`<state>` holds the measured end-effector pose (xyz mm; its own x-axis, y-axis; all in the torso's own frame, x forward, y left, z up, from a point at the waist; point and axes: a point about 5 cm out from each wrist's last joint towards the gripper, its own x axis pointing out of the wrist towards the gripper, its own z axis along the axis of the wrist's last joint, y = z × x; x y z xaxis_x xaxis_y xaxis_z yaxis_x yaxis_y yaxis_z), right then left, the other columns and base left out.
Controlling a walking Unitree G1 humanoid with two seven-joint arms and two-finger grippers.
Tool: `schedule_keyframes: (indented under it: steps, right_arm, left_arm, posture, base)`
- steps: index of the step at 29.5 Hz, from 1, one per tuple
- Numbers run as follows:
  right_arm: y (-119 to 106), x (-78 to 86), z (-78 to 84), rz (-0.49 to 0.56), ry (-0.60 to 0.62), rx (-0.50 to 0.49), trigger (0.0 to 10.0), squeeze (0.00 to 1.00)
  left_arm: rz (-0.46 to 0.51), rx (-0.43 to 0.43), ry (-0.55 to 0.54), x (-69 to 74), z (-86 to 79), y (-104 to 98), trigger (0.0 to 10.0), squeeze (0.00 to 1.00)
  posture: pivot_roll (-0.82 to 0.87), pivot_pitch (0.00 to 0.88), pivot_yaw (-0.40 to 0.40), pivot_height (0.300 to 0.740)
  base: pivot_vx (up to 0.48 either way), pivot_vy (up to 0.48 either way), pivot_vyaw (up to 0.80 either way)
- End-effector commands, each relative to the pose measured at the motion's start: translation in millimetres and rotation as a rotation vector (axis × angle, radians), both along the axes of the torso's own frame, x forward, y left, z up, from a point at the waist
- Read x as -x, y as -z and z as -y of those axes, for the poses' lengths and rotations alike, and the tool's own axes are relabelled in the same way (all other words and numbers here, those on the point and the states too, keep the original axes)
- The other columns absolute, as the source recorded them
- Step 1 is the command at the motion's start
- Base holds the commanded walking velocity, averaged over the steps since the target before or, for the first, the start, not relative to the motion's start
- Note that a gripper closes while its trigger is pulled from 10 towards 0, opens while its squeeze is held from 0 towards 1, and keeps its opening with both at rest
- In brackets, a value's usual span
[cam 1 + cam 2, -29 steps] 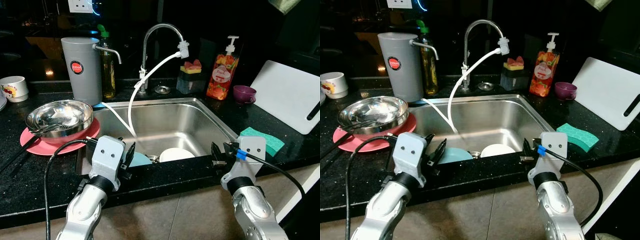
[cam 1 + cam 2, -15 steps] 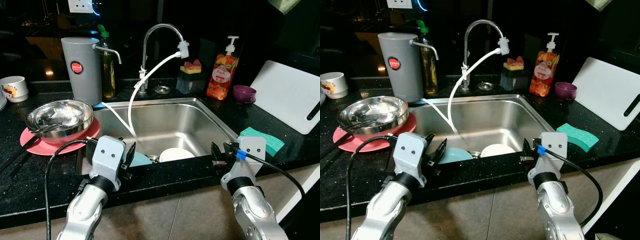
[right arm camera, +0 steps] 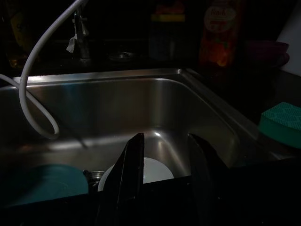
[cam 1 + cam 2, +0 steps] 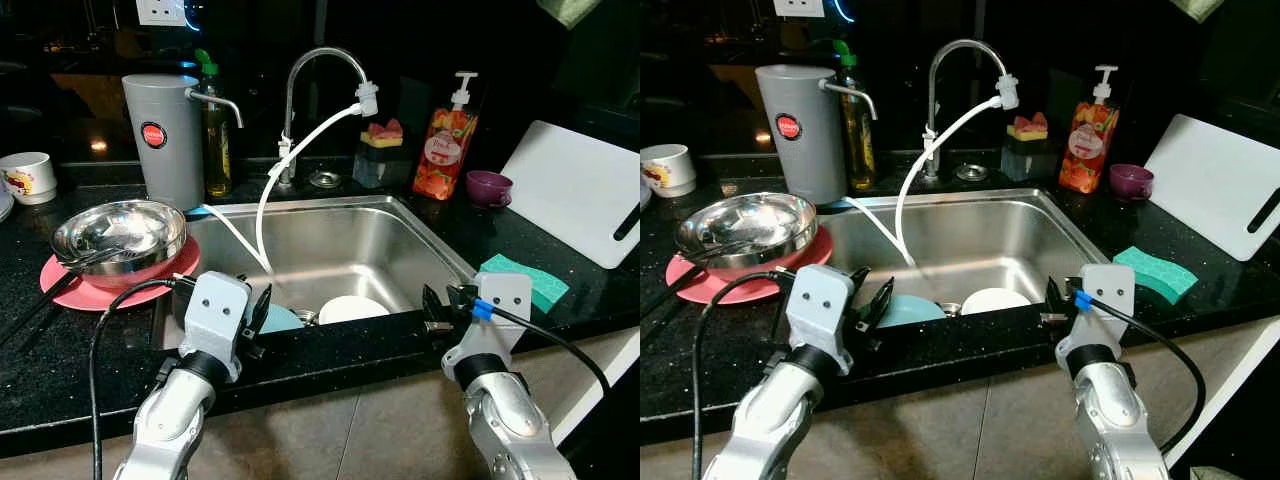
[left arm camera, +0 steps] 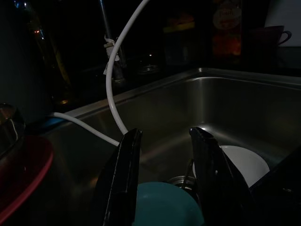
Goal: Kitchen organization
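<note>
My left end effector (image 5: 162,179) gapes empty over the sink (image 4: 340,235) rim, teal plate (image 5: 164,207) just below, half hidden. Right end effector (image 3: 162,174) also open; white plate (image 3: 153,169) beyond, counter (image 4: 330,355) edge cutting it off.

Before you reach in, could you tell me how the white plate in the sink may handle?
The white plate looks ceramic, so probably rigid and breakable. Lying flat on the steel sink floor, its rim may be awkward to pinch and could slide.

Teal plate (image 4: 281,319) & white plate (image 4: 352,308) flat in sink (image 4: 345,240).
</note>
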<state>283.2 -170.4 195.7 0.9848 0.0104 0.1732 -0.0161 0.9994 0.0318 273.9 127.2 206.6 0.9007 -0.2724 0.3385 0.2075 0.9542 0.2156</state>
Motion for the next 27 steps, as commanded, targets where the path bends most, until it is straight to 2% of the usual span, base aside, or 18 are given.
schedule_keyframes:
  steps: [1, 27]
  right_arm:
    - [0.9, 1.8, 0.5, -0.005, 0.004, -0.006, 10.0, 0.0]
    - [1.3, 1.7, 0.8, -0.002, 0.013, -0.009, 10.0, 0.0]
  left_arm:
    - [-0.001, 0.005, 0.017, -0.7, 4.1, 0.9, 10.0, 0.0]
    - [-0.004, 0.006, 0.019, -5.3, 3.5, 1.0, 10.0, 0.0]
  posture:
    - [0.07, 0.068, -0.081, 0.74]
    - [0.05, 0.05, -0.07, 0.74]
  base:
    - [0.0, 0.0, 0.0]
    - [0.0, 0.0, 0.0]
